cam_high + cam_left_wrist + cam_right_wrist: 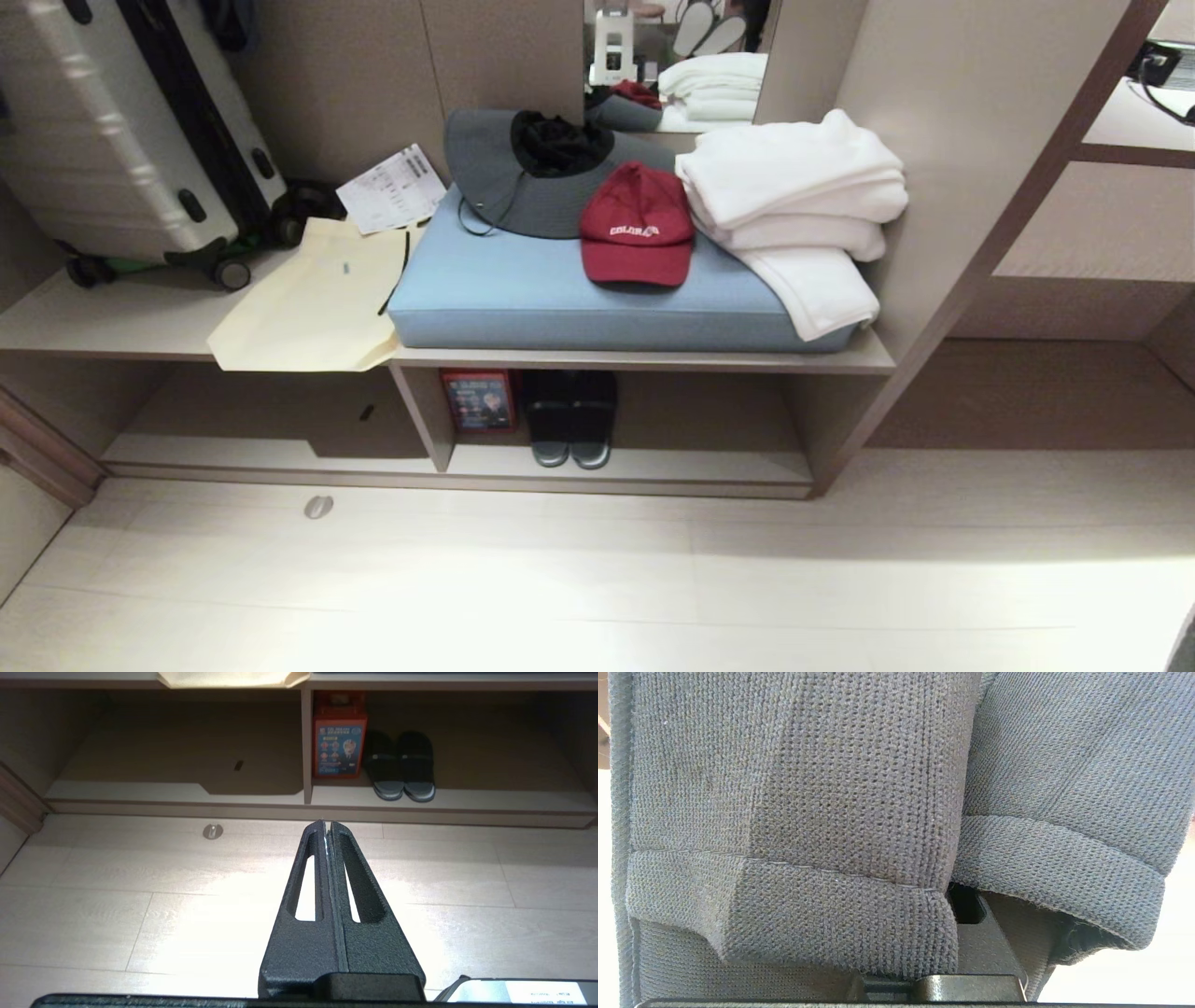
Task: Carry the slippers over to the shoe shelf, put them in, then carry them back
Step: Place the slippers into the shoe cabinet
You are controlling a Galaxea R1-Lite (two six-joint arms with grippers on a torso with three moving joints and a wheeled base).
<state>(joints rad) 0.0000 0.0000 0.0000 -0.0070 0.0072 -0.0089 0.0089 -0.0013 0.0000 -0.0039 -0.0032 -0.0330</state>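
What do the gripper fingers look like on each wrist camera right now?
The left gripper has two long black fingers with a rough, speckled finish. They taper toward the tips, and each has a long slot cut through it. They rise from a black block at the base. The right gripper's fingers are mostly hidden behind grey-blue knitted fabric; only part of one slotted black finger and a piece of the same black base show. No cables or markings are visible on the fingers.

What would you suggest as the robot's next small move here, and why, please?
Probably drive a little closer to the shoe shelf, aiming right of the dark pair. The grey-blue slippers fill the right wrist view, clamped in the right gripper, while bare floor separates the shut left gripper from the shelf, whose right side looks free.
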